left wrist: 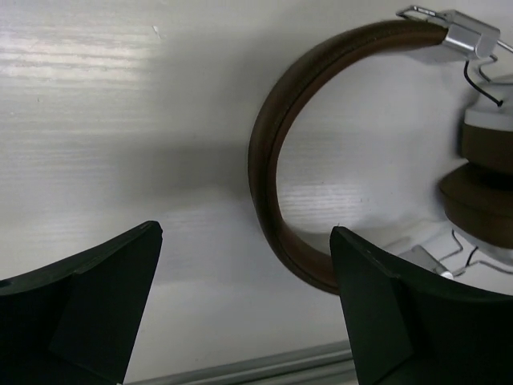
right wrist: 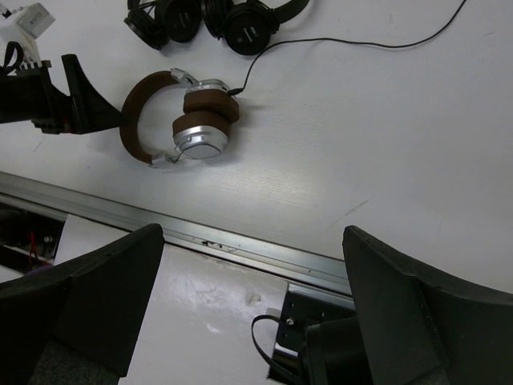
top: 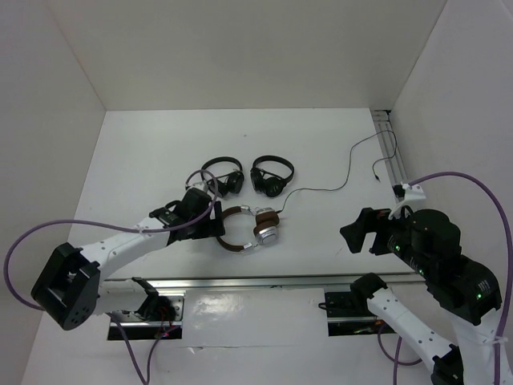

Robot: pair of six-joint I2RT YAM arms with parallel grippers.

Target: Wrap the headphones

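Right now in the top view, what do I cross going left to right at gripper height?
left gripper → headphones → right gripper

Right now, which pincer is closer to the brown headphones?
The left. The left pincer is open right beside the headphones, at their brown headband. The right pincer hangs far off on the robot's right side, also open.

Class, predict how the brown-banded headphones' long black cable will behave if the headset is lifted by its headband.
The cable lies in loose curves, so it is probably floppy and would trail. The headband holds a firm arch, so it likely stays stiff. The earcups sit on thin metal hinges and may swing.
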